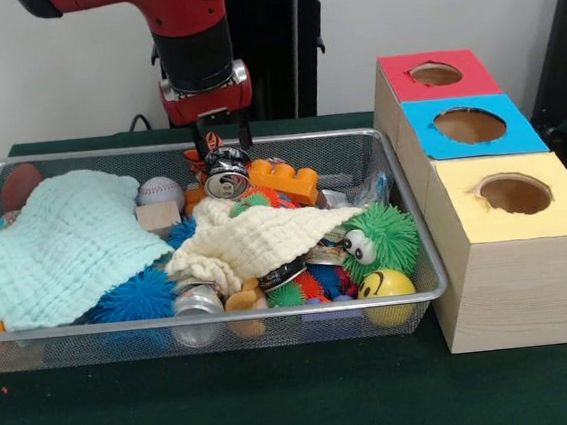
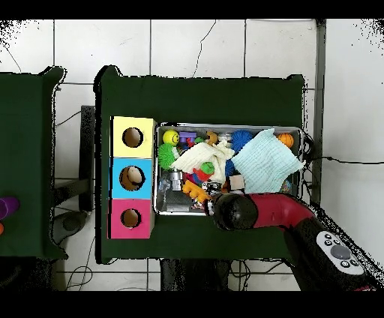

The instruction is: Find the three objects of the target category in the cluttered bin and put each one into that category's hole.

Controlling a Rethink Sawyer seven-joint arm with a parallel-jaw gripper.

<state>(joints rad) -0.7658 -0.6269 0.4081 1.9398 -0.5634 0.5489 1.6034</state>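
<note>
Dark green table cloth [image 1: 282, 403] carries a wire mesh bin [image 1: 412, 296] and a wooden box with three holes [image 1: 513, 251].

Front view: the gripper [image 1: 223, 146] has its jaws open just above a dented silver drink can [image 1: 226, 178], at 12 o'clock in the bin, beside an orange plastic brick [image 1: 283, 180]. Overhead view: the red arm [image 2: 262, 212] hides the gripper, at 6 o'clock of the bin; a pale mint cloth [image 2: 262, 161] lies at 3 o'clock.

Two cloths [image 1: 61, 244] cover toys in bin [image 1: 412, 296].
</note>
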